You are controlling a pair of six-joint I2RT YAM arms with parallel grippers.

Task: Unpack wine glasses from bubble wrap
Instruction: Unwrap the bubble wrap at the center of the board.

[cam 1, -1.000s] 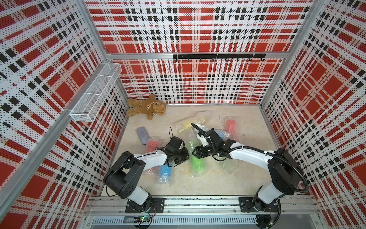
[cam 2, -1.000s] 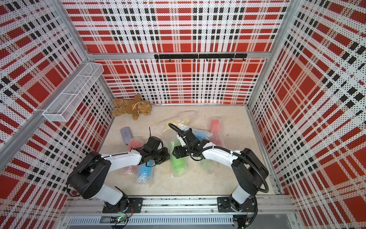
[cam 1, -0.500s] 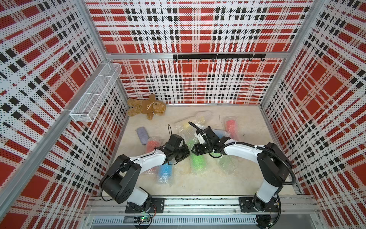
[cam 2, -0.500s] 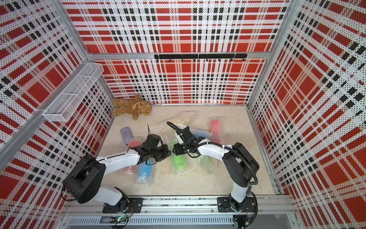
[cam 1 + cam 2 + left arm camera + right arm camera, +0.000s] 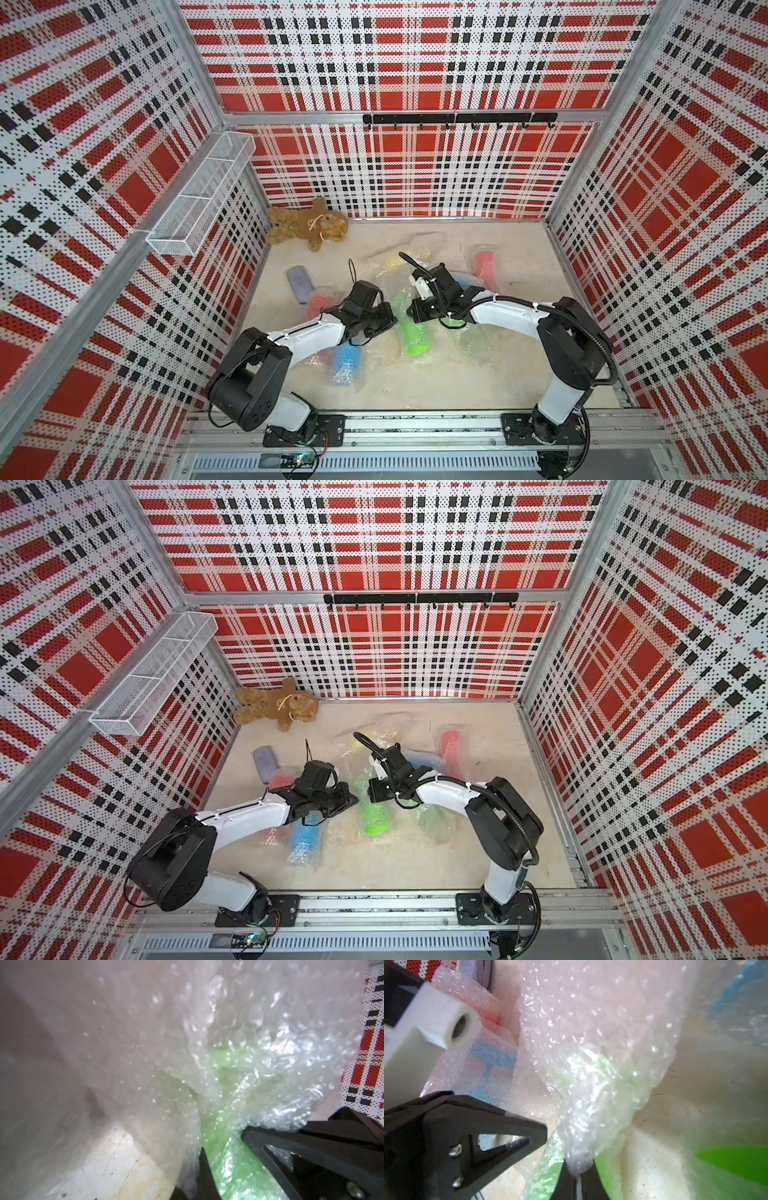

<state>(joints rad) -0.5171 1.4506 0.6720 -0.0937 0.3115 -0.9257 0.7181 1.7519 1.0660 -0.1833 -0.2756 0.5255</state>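
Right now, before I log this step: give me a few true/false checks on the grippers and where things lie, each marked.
1. Both grippers are shut on bubble wrap. True: the left gripper and the right gripper each pinch the bubble wrap around the green goblet.
2. The teddy bear sits in the wire basket. False: the teddy bear lies on the table by the back wall, and the wire basket hangs on the side wall.
3. The green goblet lies on its side. True.
4. The blue goblet by the left arm stands upright, unwrapped. False: the blue goblet lies on its side in bubble wrap.
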